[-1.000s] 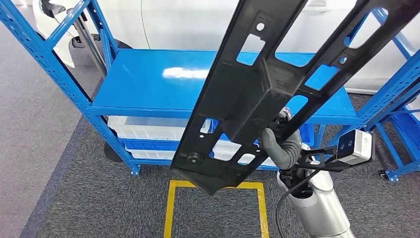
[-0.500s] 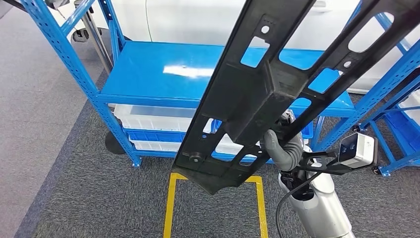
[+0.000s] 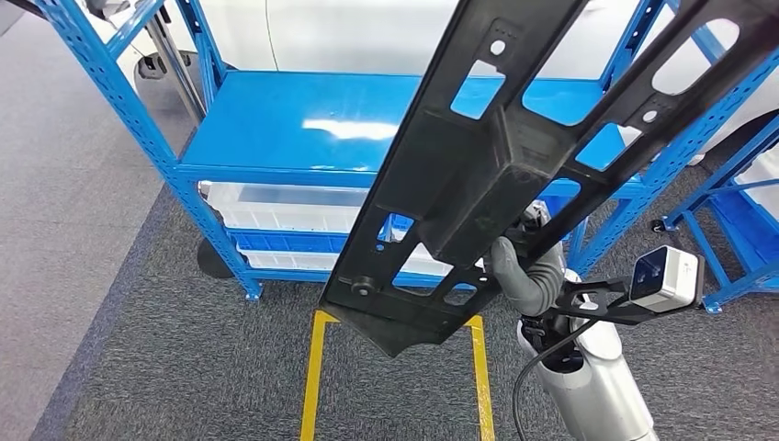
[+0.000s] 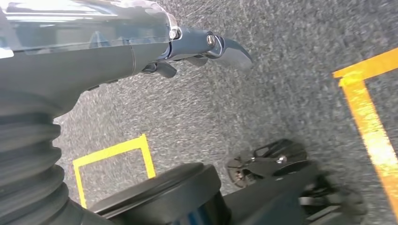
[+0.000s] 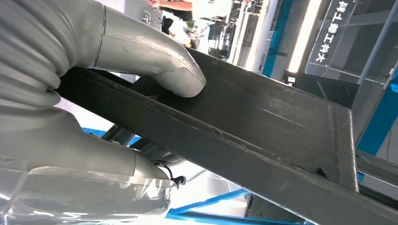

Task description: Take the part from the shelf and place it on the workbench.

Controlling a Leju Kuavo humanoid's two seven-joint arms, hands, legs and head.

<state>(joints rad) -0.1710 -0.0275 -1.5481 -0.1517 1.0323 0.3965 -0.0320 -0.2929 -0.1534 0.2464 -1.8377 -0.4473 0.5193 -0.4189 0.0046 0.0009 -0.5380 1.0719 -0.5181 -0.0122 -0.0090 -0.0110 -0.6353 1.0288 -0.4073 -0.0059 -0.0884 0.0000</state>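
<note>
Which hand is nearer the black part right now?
Right. The right hand grips the black part, thumb pressed on its surface. The left hand holds nothing and hangs down over the grey carpet, away from the part.

Blue shelf (image 3: 303,129) on grey carpet (image 3: 184,367); white bins (image 3: 285,216) on lower tier.

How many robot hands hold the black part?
1. The right robot hand grips the part near its lower end; the left robot hand hangs over the carpet, holding nothing.
</note>
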